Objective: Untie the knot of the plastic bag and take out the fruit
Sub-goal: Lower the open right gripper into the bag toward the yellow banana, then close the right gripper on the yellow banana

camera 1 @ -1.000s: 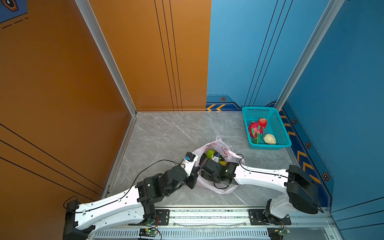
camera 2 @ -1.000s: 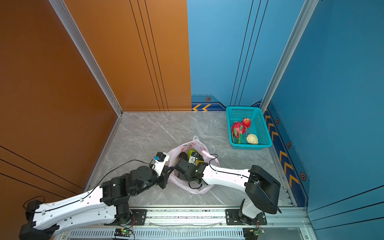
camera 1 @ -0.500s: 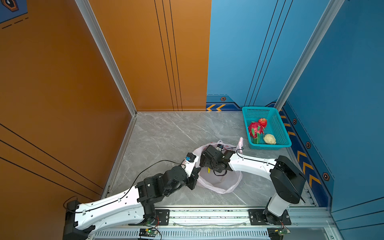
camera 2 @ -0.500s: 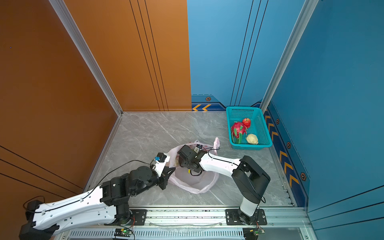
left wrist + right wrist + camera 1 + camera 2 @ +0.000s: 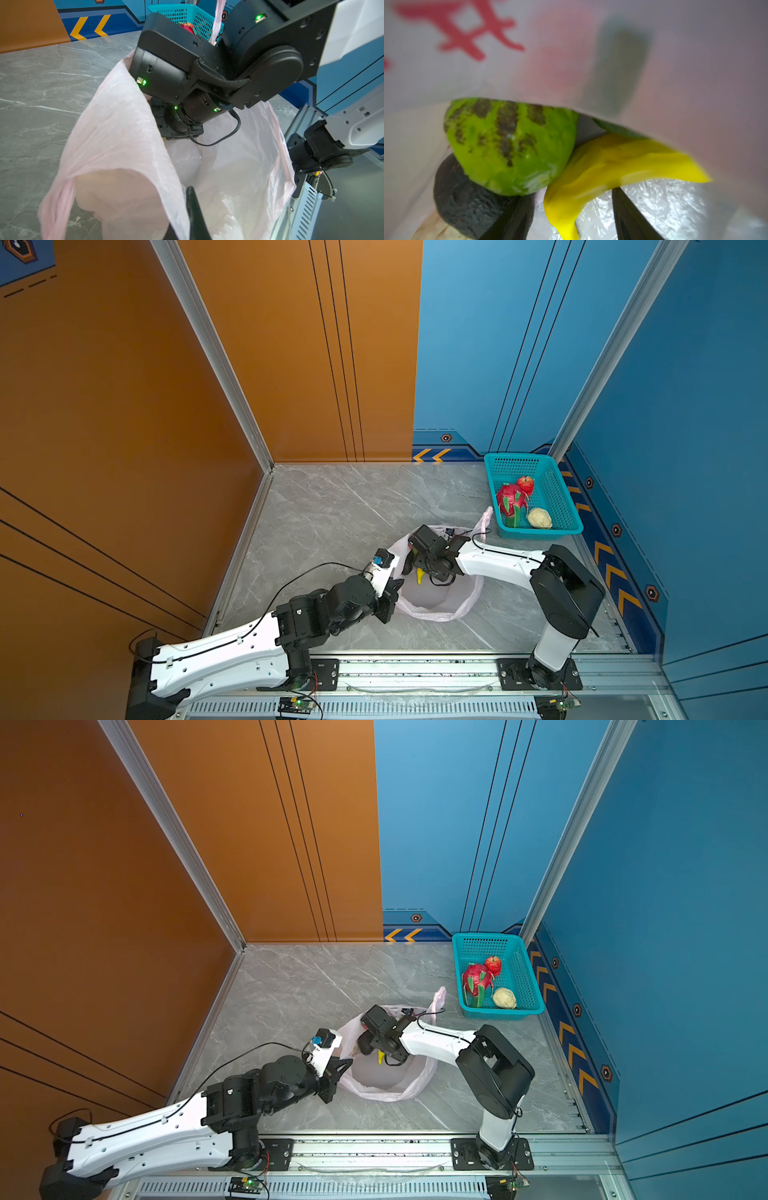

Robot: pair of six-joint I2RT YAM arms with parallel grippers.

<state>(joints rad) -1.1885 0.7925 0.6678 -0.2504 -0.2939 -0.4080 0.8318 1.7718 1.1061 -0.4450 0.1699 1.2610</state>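
Finding knot undone, three fruit (image 5: 511, 499) in basket (image 5: 559, 506); left claw (image 5: 392, 593) pinches plastic bag (image 5: 440, 608) rim; right claw (image 5: 570, 195), jaws apart, straddles banana (image 5: 612, 162); green fruit (image 5: 508, 149), avocado (image 5: 467, 197) beside it.

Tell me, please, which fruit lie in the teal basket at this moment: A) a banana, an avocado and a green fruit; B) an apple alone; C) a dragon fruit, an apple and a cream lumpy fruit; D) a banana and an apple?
C: in both top views the teal basket holds the dragon fruit, the apple and the cream lumpy fruit, and nothing else.
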